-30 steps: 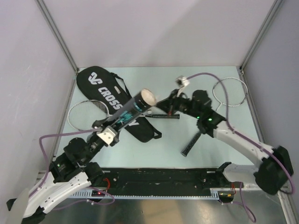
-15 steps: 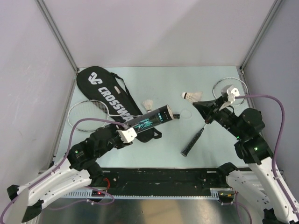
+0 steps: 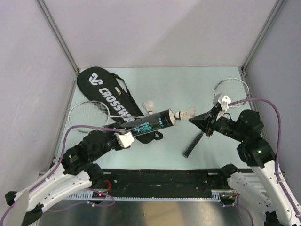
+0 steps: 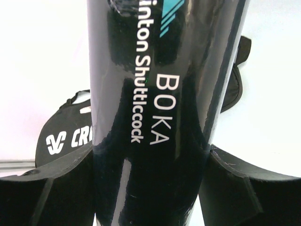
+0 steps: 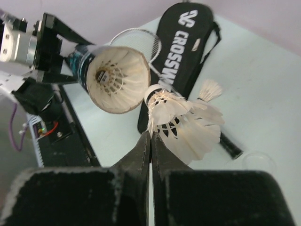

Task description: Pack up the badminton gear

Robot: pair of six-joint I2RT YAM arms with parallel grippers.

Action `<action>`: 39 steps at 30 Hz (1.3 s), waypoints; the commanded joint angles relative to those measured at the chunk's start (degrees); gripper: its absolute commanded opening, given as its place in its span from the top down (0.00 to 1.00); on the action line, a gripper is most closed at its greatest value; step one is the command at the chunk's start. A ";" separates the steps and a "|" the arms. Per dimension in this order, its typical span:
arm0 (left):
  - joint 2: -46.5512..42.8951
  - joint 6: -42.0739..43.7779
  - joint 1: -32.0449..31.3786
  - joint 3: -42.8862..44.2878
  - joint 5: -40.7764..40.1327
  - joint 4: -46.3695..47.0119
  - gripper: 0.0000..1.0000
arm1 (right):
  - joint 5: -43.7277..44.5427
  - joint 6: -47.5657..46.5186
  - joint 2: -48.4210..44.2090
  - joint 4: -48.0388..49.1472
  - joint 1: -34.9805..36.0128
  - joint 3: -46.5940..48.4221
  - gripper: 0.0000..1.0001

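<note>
My left gripper (image 3: 128, 137) (image 4: 150, 188) is shut on the dark teal-printed tube (image 3: 153, 123) (image 4: 160, 94) near its closed end, holding it over the near end of the black CROSSWAY bag (image 3: 110, 99). The tube's open mouth (image 5: 117, 80) faces right, and a shuttlecock sits inside it. My right gripper (image 3: 193, 119) (image 5: 151, 135) is shut on a feather of a white shuttlecock (image 3: 188, 112) (image 5: 183, 125), just right of the mouth. A second shuttlecock (image 3: 149, 106) (image 5: 209, 89) lies on the table behind the tube.
One racket (image 3: 88, 113) lies at the left, partly on the bag. The other racket has its head (image 3: 231, 92) at the back right and its black handle (image 3: 192, 145) in the middle. A clear round lid (image 5: 258, 162) lies on the table. Grey walls close in the sides.
The left gripper lowered the tube from steeply raised to nearly level. The right gripper drew back to the right, then brought the shuttlecock it held to the tube's mouth.
</note>
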 commanded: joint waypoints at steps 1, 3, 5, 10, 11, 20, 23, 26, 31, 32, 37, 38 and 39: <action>-1.39 2.32 0.03 1.68 3.95 2.82 0.50 | -9.56 0.82 1.02 -0.92 0.19 2.51 1.00; -1.01 2.81 0.08 1.77 4.39 2.85 0.50 | -12.84 2.01 1.34 0.53 0.39 2.52 1.00; -0.72 3.17 0.09 1.87 4.72 2.79 0.51 | -14.39 2.84 1.42 1.64 0.86 2.57 1.00; -0.41 3.38 0.09 1.38 5.13 2.85 0.51 | -11.42 2.19 1.44 1.20 2.80 2.79 1.00; -0.46 3.42 0.05 1.21 4.99 2.81 0.51 | -10.17 1.79 1.49 0.20 3.15 3.14 1.00; -1.08 4.02 0.06 0.90 2.63 2.62 0.50 | 1.42 -1.33 1.47 -7.19 6.31 7.18 1.00; -0.94 3.92 0.09 0.97 2.93 2.25 0.49 | 1.46 -1.34 1.08 -7.68 6.72 7.73 1.00; -1.01 4.07 0.07 1.24 4.03 2.21 0.49 | -1.15 -1.16 1.25 -7.04 6.89 8.22 1.00; -0.97 4.85 0.04 2.09 5.48 2.19 0.49 | -3.60 -0.61 2.46 -6.34 7.03 8.28 1.00; -0.96 5.00 0.07 2.22 5.48 2.17 0.49 | -3.80 -0.54 3.01 -6.03 7.07 8.30 1.00; -0.94 5.03 0.07 2.39 5.68 2.16 0.49 | -7.62 1.07 5.99 -2.98 7.83 8.32 1.00; -0.94 5.04 0.08 2.41 5.75 2.20 0.49 | -8.19 1.45 6.58 -2.29 8.35 8.32 1.00; -0.90 5.05 0.09 2.43 5.78 2.22 0.49 | -8.69 1.68 7.27 -1.81 8.83 8.33 1.00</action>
